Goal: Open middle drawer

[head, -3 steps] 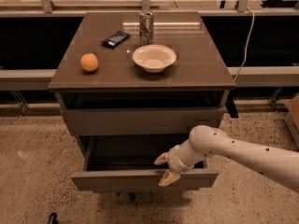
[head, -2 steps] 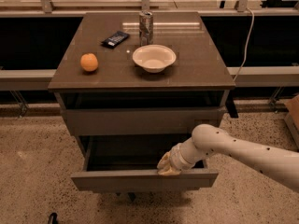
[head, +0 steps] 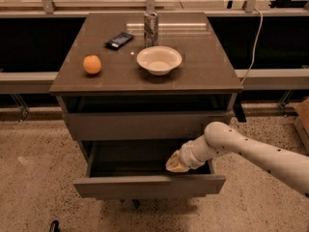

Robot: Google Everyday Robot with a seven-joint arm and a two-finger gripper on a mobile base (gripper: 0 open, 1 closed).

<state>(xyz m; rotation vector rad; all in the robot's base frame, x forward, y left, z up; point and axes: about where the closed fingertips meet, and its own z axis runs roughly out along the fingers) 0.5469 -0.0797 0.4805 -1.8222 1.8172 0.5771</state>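
The middle drawer (head: 149,185) stands pulled out, its front nearest the camera. Just behind this front, toward the right, the gripper (head: 176,164) dips into the drawer; whether it is spread or closed, I cannot tell. Farther back, the cabinet top (head: 207,66) carries a bowl (head: 159,60), an orange (head: 92,65) and a can (head: 151,29).

Middle drawer (head: 145,185) wide open, hand (head: 176,164) inside.

White arm (head: 251,151), tan gripper (head: 175,165) at tip
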